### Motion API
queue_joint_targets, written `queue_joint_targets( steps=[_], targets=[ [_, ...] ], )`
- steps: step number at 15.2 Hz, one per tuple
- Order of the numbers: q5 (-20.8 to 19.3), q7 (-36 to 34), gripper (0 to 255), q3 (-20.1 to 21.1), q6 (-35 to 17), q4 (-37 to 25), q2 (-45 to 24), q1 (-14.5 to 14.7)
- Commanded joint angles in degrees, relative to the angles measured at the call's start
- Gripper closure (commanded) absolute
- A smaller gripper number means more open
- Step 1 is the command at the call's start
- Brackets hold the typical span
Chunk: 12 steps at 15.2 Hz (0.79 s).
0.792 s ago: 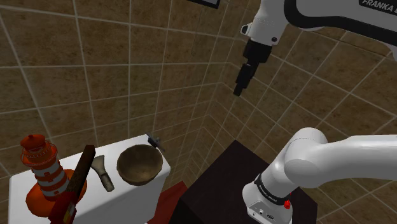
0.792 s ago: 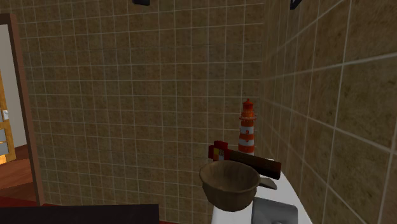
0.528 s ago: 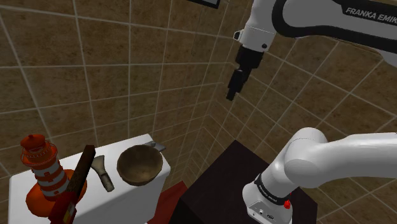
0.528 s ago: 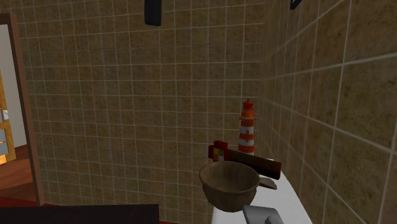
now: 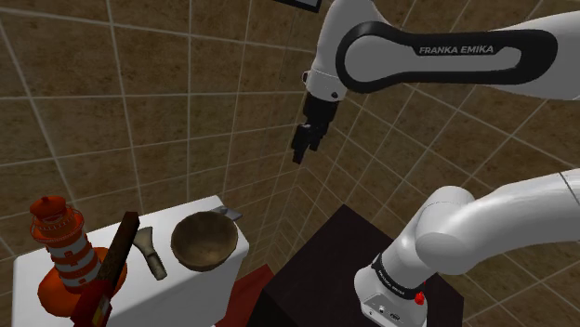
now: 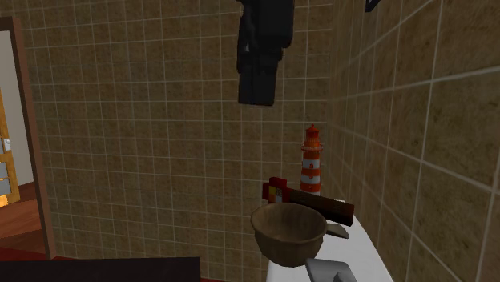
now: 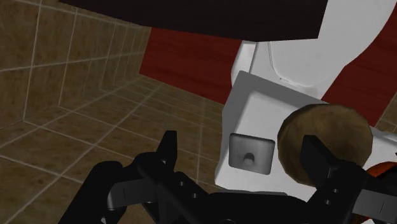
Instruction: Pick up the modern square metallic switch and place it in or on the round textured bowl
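Fingers (image 7: 167,149) stand wide apart, empty; the square grey switch (image 5: 226,214) lies flat, face up, at the round brown bowl's (image 5: 203,241) one o'clock, shoulder view.

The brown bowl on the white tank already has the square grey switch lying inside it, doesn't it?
Not quite. The brown bowl does sit on the white tank, but it holds nothing. The square grey switch lies on the tank top beside the bowl, as the wrist view shows.
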<state>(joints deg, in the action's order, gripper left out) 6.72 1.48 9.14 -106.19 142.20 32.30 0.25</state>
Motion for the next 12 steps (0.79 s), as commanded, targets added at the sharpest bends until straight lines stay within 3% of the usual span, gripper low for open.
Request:
queue_joint_targets(
  steps=[1,12],
  targets=[
    [0.1,-1.1,0,1.2,-4.5,0.6,-3.7,0.0],
    [-4.2,-9.7,0,6.3,-22.9,-4.8,-28.1,-0.7]
  ],
)
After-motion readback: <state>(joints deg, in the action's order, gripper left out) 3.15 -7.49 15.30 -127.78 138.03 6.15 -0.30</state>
